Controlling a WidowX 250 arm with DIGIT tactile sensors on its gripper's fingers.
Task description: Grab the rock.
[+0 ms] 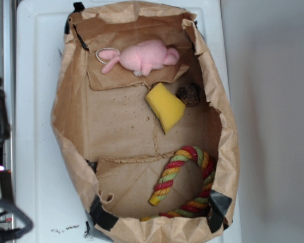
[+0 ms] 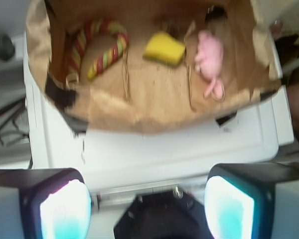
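The rock (image 1: pixel 189 94) sat inside the opened paper bag (image 1: pixel 71 116), tucked against the bag's right wall in the exterior view, touching or just beside the wide end of the yellow sponge wedge (image 1: pixel 165 106) and near the pink plush toy (image 1: pixel 143 56). The hand (image 2: pixel 147 201) was wide, both pads (image 2: pixel 65 211) spread apart with nothing between them, hovering over the white surface (image 2: pixel 164 149) well apart from the bag contents. In the blurred wrist view the rock was hard to pick out, only a dark patch at the far side of the wedge, so aiming from that view looked risky. Likely failures: fingers could land on the wedge instead, since it crowded the rock and is larger; a finger could catch the crumpled bag wall leaning over the rock, dragging the bag or blocking the descent; a round rough lump could roll or squirt out if pinched off-center; the plush might get snagged. The rope ring (image 1: pixel 185 182) lay well apart, low risk there.
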